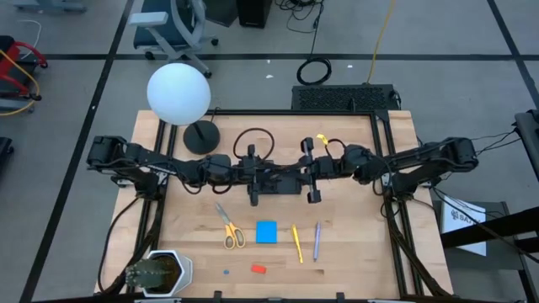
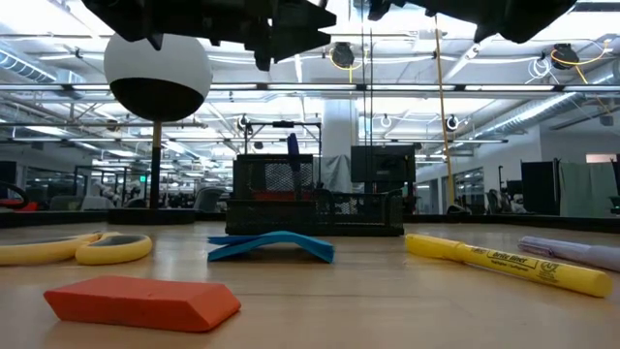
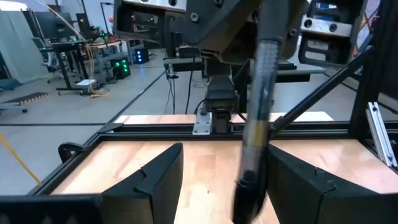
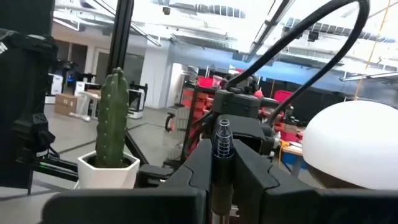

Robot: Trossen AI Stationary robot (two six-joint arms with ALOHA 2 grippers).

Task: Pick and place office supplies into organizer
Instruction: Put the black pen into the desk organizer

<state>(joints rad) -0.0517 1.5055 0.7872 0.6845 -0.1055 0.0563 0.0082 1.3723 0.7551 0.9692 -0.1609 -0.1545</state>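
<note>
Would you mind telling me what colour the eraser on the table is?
The eraser is orange-red, seen best in the low view.

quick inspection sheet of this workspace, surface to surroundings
surface: wooden table, mostly bare
job's things: scissors, blue note pad, yellow marker, purple pen and red eraser lie loose; organizer stands behind them
clutter: globe lamp, cactus pot
grippers: left gripper open around a dark pen; right gripper shut on that pen
cables: loops at the table's back
surroundings: office chair
</note>
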